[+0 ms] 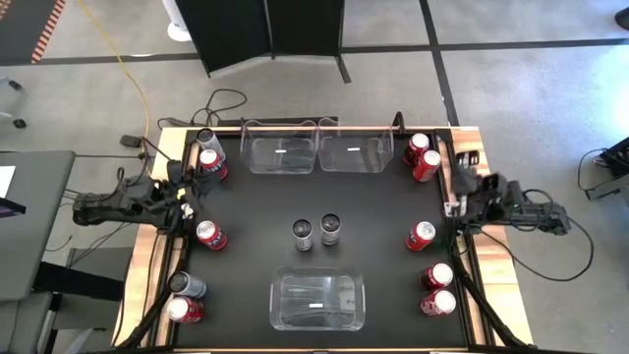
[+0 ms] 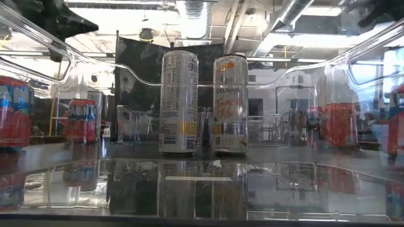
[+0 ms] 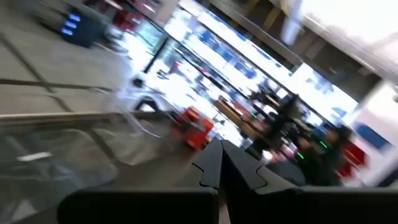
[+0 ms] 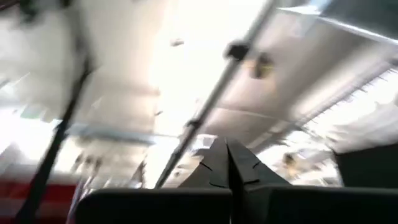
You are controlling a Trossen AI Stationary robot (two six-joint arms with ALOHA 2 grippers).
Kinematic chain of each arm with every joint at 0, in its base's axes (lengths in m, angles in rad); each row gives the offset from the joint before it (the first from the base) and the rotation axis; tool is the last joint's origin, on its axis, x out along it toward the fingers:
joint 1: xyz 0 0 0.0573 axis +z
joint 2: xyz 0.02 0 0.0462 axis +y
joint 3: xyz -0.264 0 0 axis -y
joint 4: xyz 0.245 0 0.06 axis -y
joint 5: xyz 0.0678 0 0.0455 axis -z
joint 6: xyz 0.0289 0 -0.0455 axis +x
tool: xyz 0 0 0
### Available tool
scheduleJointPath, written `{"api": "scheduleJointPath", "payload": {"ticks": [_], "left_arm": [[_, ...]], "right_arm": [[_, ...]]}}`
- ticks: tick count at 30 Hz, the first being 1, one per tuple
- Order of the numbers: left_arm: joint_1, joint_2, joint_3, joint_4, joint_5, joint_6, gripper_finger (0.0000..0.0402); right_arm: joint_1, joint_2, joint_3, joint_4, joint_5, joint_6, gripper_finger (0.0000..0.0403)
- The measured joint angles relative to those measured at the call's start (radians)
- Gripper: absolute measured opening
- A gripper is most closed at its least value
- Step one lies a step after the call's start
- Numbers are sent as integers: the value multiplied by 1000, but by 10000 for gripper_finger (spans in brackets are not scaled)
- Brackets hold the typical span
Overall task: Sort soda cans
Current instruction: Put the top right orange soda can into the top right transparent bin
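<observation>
Seen from above, your black table holds three clear bins and about a dozen cans, none yet in a bin. Two bins stand side by side along the far edge, and a third bin sits at the near edge in the middle. All three look empty, so the sorting appears not to have started.

The cans are spread around the rim, probably so each arm has some within reach. On your left side, a red can touches a grey one near the far corner, a lone red can stands midway, and a grey and red pair sits at the near corner. On your right side, two red cans stand together far back, one red can midway, and two more near the front. Two pale cans stand upright just beside each other at the table's centre; the low view shows them through the near bin's clear wall.

Both arms are folded back at the table's side edges, away from every can. The left gripper has its fingers pressed together, holding nothing, pointing out across the room. The right gripper is likewise closed and empty, tilted up toward the ceiling. Both arms are already moving, not resting.

With two colours and several bins, you will likely need to decide which bin takes red and which takes grey.
</observation>
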State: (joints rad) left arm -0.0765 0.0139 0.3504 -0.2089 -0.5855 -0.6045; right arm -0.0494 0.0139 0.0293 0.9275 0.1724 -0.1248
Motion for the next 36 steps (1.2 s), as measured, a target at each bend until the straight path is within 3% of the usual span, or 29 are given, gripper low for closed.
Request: {"api": "scheduleJointPath", "payload": {"ticks": [2,6,8,10,15,21,24,29,33,36], "left_arm": [[0,14,0,11,-42,-6,0],[0,68,-1,96,-53,45,2],[0,117,-1,158,-118,45,9],[0,174,-1,234,-180,66,25],[5,320,0,421,-202,85,84],[26,454,79,441,-196,109,135],[37,501,153,433,-195,173,148],[40,551,283,301,-194,226,163],[40,580,379,123,-192,165,175],[40,600,424,25,-192,119,190]], "right_arm": [[-1,-1,34,-44,138,117,0],[-9,34,102,-301,474,380,0],[-27,76,132,-377,575,484,0],[-52,123,165,-411,609,591,0],[-115,290,297,-429,529,724,0],[-197,474,552,-624,319,694,8],[-258,533,684,-829,256,569,15],[-344,624,917,-1248,255,345,21],[-429,711,1105,-1628,282,413,25],[-478,762,1189,-1826,244,485,45]]}}
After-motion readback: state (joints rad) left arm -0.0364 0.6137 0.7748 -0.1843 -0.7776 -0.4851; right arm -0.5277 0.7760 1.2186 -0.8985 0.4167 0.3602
